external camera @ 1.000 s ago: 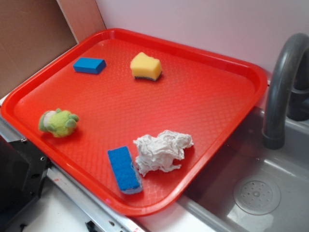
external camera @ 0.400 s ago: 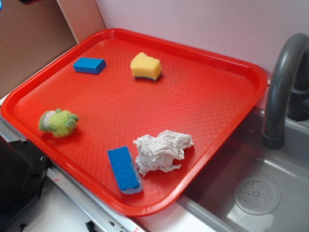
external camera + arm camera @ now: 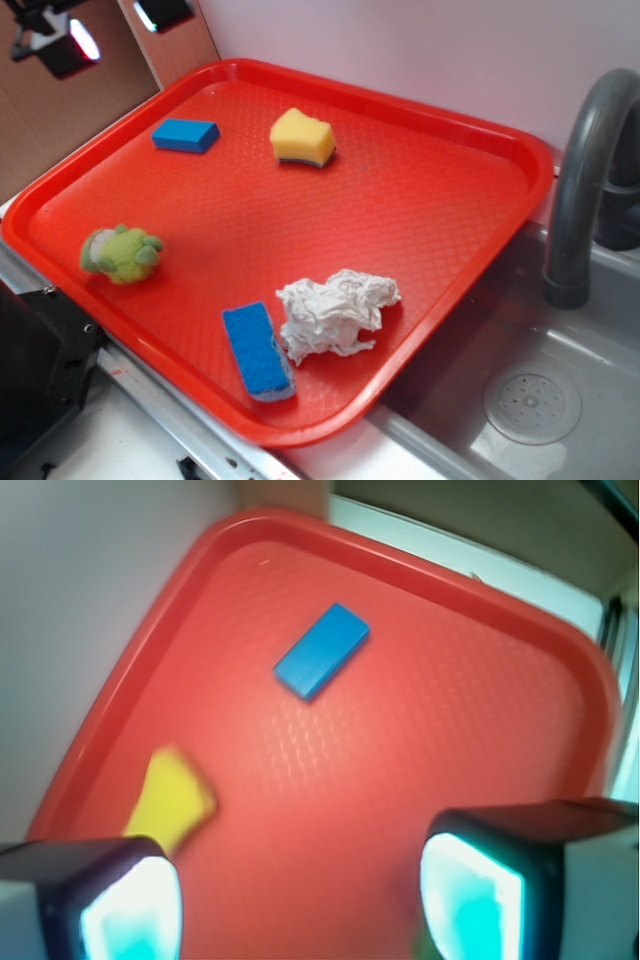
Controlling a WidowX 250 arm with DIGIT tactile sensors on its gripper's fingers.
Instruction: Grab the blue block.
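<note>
Targeting the block (image 3: 322,651), lying flat near the tray's (image 3: 440,240) far-left corner, well apart from the sponge (image 3: 302,137). We judge it light, rigid, slick-faced; pinch across the short sides. Gripper (image 3: 300,900) is high above the tray, fingers (image 3: 470,890) spread wide, holding and touching nothing.

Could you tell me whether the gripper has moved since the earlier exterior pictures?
Yes. The gripper has come into the exterior view at top left, above the red tray's far-left corner; earlier it was barely visible.
</note>
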